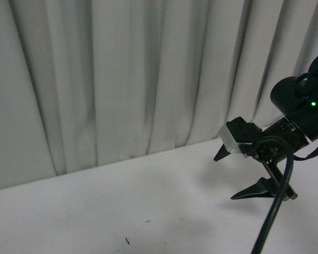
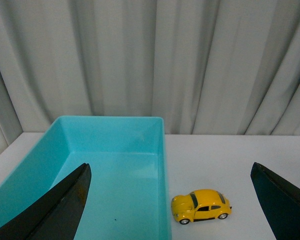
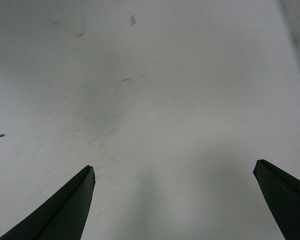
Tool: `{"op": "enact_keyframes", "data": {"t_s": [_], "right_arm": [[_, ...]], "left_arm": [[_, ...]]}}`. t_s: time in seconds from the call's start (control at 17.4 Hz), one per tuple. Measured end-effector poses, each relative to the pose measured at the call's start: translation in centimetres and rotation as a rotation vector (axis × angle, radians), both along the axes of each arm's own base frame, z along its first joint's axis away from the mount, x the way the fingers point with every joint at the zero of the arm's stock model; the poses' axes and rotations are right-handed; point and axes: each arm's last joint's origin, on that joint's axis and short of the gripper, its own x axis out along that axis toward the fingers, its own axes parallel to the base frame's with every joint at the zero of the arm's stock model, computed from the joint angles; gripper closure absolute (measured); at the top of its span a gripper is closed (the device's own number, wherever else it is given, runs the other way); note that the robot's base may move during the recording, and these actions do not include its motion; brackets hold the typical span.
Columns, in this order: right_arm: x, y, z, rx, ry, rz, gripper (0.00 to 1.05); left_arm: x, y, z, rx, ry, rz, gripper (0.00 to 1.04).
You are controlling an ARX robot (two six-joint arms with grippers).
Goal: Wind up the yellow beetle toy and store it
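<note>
The yellow beetle toy (image 2: 201, 206) stands on its wheels on the white table, just beside the outer wall of a turquoise bin (image 2: 163, 165). My left gripper (image 2: 170, 172) hangs open above it, the toy lying between the two dark fingers (image 2: 65, 207) and well apart from both. The right gripper (image 1: 227, 176) shows at the right of the front view, open, its black fingers (image 1: 254, 190) pointing down at bare table. In the right wrist view the right gripper (image 3: 174, 169) holds nothing. The toy does not show in the front view.
The turquoise bin is open-topped and holds nothing that shows. A grey pleated curtain (image 1: 122, 79) closes off the back of the table. A black cable (image 1: 273, 211) hangs from the right arm. Small dark specks (image 1: 127, 241) mark the tabletop.
</note>
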Motion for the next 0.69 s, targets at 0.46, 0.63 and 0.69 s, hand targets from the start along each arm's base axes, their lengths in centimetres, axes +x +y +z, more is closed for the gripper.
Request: {"op": "enact_keyframes", "data": {"t_s": [0.46,0.63,0.69], "right_arm": [[-0.5,2.2,7.7,-0.025,-0.182,0.069,0.07],[-3.6,5.9,6.8,-0.109,-0.507,-0.479,0.33],[-6.2,7.6,6.7,0.103,-0.580,-0.703,0.45]], "left_arm": [[0.0,0.0,0.0,0.000,0.000,0.000,0.07],[0.0,0.0,0.0,0.000,0.000,0.000,0.07],[0.0,0.0,0.0,0.000,0.000,0.002,0.07]]}}
